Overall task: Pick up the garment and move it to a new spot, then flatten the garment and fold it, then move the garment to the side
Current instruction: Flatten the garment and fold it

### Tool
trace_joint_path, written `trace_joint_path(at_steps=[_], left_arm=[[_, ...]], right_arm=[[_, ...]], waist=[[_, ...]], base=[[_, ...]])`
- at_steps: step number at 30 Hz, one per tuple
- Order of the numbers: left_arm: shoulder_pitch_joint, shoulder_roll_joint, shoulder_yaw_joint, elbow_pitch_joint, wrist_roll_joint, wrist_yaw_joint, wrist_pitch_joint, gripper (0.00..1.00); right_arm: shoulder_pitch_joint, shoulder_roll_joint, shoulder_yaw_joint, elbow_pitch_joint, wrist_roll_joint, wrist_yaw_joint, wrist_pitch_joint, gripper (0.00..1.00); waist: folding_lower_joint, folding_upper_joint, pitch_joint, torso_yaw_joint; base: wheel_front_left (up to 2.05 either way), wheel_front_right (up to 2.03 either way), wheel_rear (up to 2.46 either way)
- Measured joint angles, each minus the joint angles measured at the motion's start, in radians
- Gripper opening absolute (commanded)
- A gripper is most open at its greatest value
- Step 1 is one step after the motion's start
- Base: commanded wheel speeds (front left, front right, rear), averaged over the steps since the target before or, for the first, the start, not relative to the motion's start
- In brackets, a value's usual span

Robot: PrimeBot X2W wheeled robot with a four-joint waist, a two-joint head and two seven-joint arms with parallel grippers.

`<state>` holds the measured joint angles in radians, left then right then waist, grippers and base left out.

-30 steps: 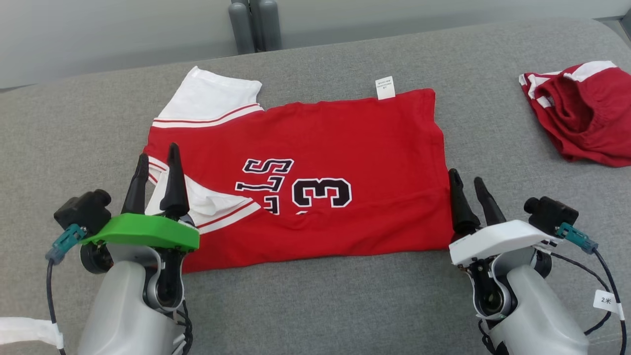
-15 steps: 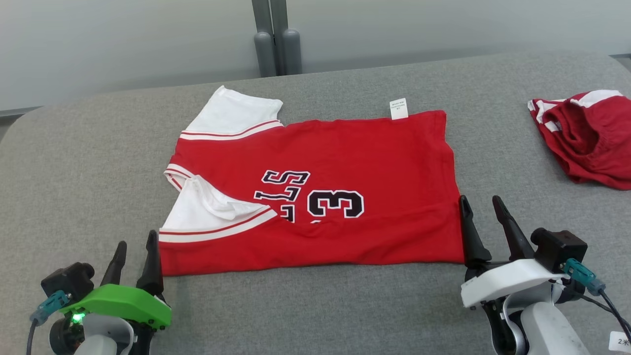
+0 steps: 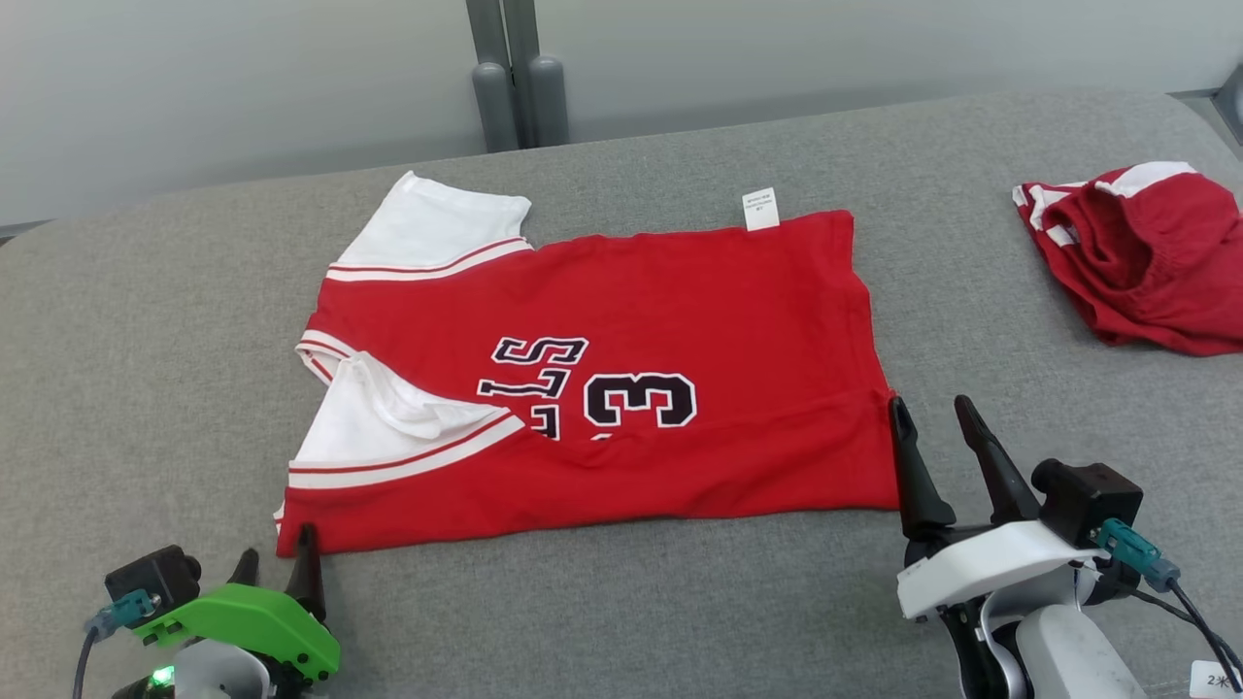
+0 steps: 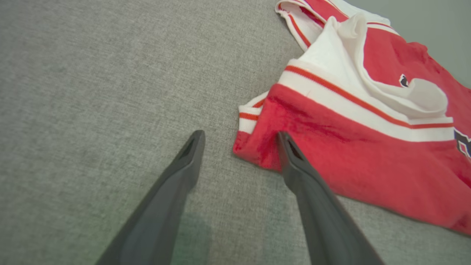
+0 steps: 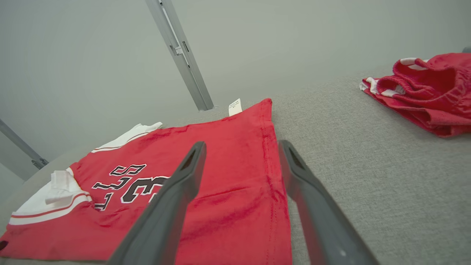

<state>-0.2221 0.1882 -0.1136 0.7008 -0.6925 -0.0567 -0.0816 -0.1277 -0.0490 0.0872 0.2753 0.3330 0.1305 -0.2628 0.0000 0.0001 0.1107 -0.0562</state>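
1. Shirt [image 3: 621, 311]: red, with white sleeves and black lettering. It lies partly folded on the grey cushion [image 3: 146, 340], collar end toward the robot's left and hem toward its right. The lettering is cut off partway toward the near edge.
2. Left gripper [image 3: 279, 553]: fingers spread, holding nothing, at the shirt's near left corner. In the left wrist view one fingertip overlaps the red edge of that corner and the other stands over bare cushion. Whether the tip touches the cloth cannot be told.
3. Right gripper [image 3: 929, 406]: fingers spread, holding nothing, at the shirt's near right corner. In the right wrist view the hem seam runs up between the two fingers, with one finger over red cloth and the other over the cushion just beside it.
4. Label [image 3: 760, 209]: small and white, projecting from the shirt's far edge near the hem end.
5. Shorts [image 3: 1146, 262]: red with white trim, crumpled on the same cushion, well apart from the shirt on the robot's right.
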Motion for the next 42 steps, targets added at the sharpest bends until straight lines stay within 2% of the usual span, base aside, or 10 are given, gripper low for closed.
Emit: trace_joint_path(at_steps=[1, 2, 3, 4, 31, 32, 33, 34, 35, 42], left_arm=[[-0.005, -0.001, -0.001, 0.005, -0.001, 0.000, 0.001, 0.98], [-0.010, -0.001, -0.002, 0.010, -0.002, 0.001, 0.002, 0.82], [-0.015, -0.001, -0.005, 0.015, -0.002, 0.001, 0.008, 0.49], [-0.023, 0.000, -0.013, 0.024, -0.002, 0.001, 0.021, 0.02], [0.028, 0.004, -0.040, -0.152, 0.010, 0.029, -0.026, 0.00], [0.030, 0.004, -0.040, -0.156, 0.010, 0.031, -0.026, 0.00], [0.035, 0.004, -0.041, -0.164, 0.008, 0.031, -0.026, 0.00], [0.040, 0.004, -0.041, -0.166, 0.008, 0.031, -0.027, 0.00], [0.045, 0.004, -0.040, -0.168, 0.008, 0.031, -0.031, 0.00], [0.096, 0.012, -0.038, -0.217, 0.003, 0.033, -0.043, 0.00]], right_arm=[[0.000, 0.000, -0.001, -0.001, 0.000, 0.000, 0.000, 1.00], [0.000, 0.000, -0.001, -0.002, 0.000, 0.000, 0.000, 1.00], [0.000, 0.000, -0.002, -0.003, 0.000, 0.000, 0.000, 1.00], [0.000, 0.000, -0.001, -0.003, 0.000, 0.000, 0.000, 1.00], [-0.133, -0.002, 0.003, 0.460, -0.024, 0.000, 0.085, 0.99], [-0.142, -0.002, 0.010, 0.474, -0.019, 0.000, 0.085, 0.83], [-0.155, -0.003, 0.023, 0.500, -0.009, 0.000, 0.086, 0.34], [-0.162, -0.004, 0.030, 0.513, 0.002, 0.000, 0.086, 0.09], [-0.167, -0.004, 0.035, 0.522, 0.009, 0.000, 0.083, 0.00], [-0.170, 0.000, 0.042, 0.531, 0.059, 0.001, 0.051, 0.00]], waist=[[0.0000, 0.0000, 0.002, -0.003], [0.0000, 0.0000, 0.003, -0.006], [0.0000, -0.0001, 0.005, -0.008], [0.0000, 0.0000, 0.007, -0.013], [0.0000, 0.0000, -0.002, 0.043], [0.0000, -0.0001, -0.003, 0.044], [0.0000, -0.0001, -0.007, 0.046], [0.0000, 0.0000, -0.010, 0.046], [0.0000, 0.0000, -0.012, 0.046], [0.0000, 0.0000, -0.039, 0.045]], base=[[0.00, 0.00, 0.00], [0.00, 0.00, 0.00], [0.00, 0.00, 0.00], [0.00, 0.00, 0.00], [0.00, 0.00, 0.00], [0.00, 0.00, 0.00], [0.00, 0.00, 0.00], [0.00, 0.00, 0.00], [0.00, 0.00, 0.00], [0.00, 0.00, 0.00]])
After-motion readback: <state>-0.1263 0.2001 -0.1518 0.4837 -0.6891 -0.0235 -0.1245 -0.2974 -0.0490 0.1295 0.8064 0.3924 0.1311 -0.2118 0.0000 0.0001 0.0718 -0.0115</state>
